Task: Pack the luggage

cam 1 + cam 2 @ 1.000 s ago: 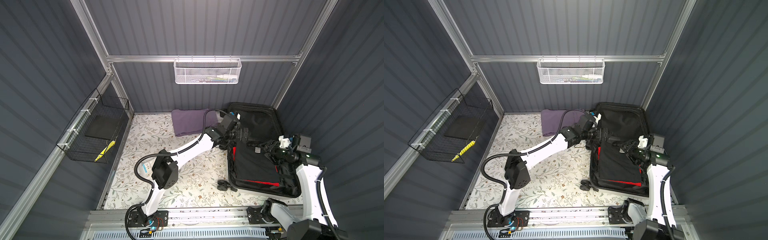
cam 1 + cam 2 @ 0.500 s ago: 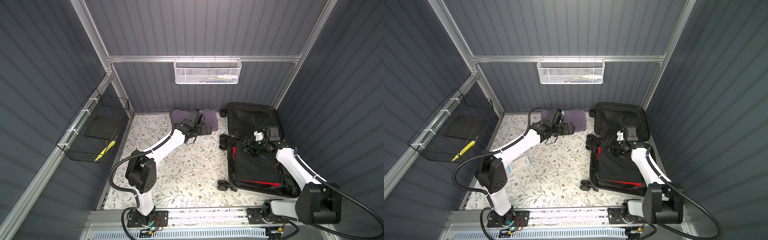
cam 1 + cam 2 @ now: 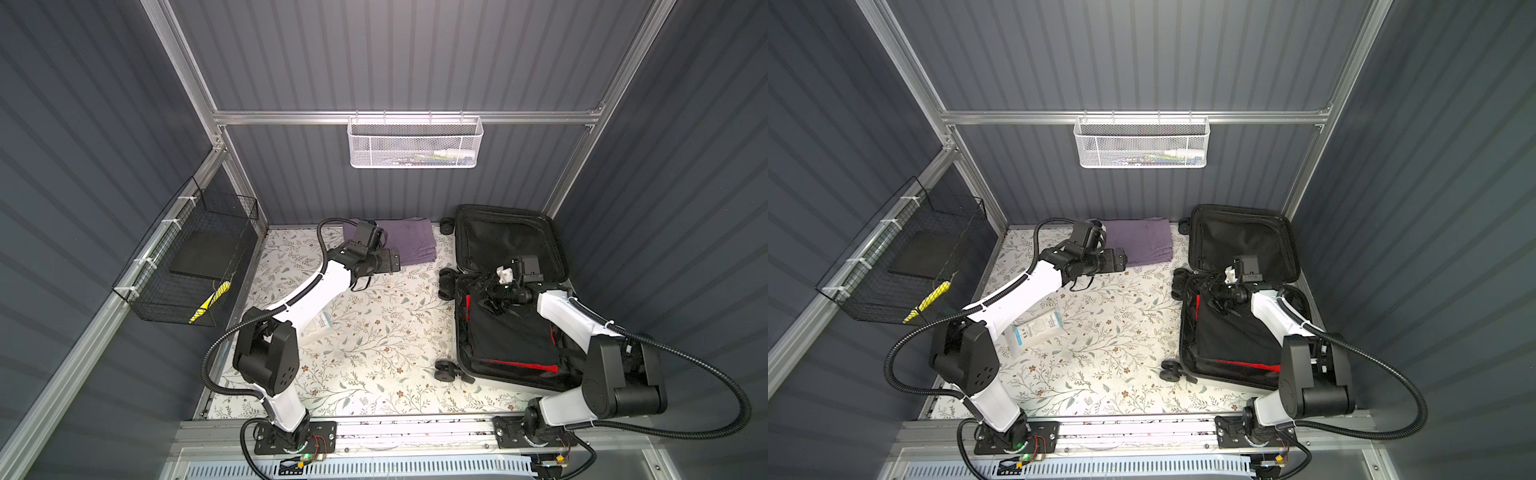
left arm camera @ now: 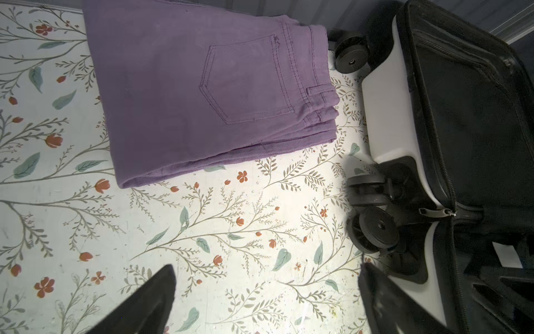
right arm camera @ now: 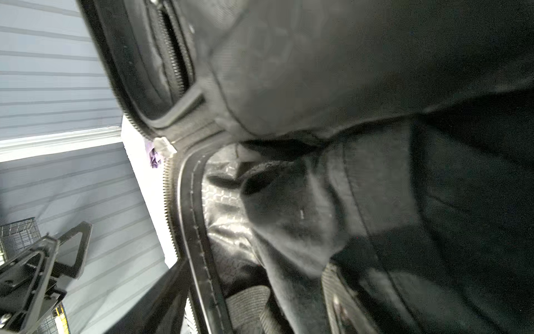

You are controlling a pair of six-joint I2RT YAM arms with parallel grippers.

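Clearly the luggage [image 3: 509, 239] lies open at the right side of the table [image 3: 374, 332], close to the back corner, its black-lined lid spread toward the rear wall and its wheels facing the middle. The near half already holds a dark bundle with red trim [image 3: 513, 332], so packing looks begun but not finished. The right gripper [image 3: 489, 293] sits low over that bundle near the hinge; black on black and blurred in its wrist view, but its jaws are parted. Just beside the lid, at the back of the table, a folded pair of purple trousers [image 4: 202, 95] lies outside the case, and the left gripper [image 4: 267, 266] hangs just short of it with jaws spread wide and nothing between them. My guess is that the trousers go in next. A white packet [image 3: 1036, 328] also lies loose on the table by the left arm, well apart from the case. The table wears a pale floral cover. Grey ribbed panels on an aluminium frame enclose it; a white mesh basket [image 3: 415, 145] with a few small items hangs on the back wall, and a black wire basket [image 3: 187, 266] on the left wall holds something flat and dark and a yellow item [image 3: 208, 307].
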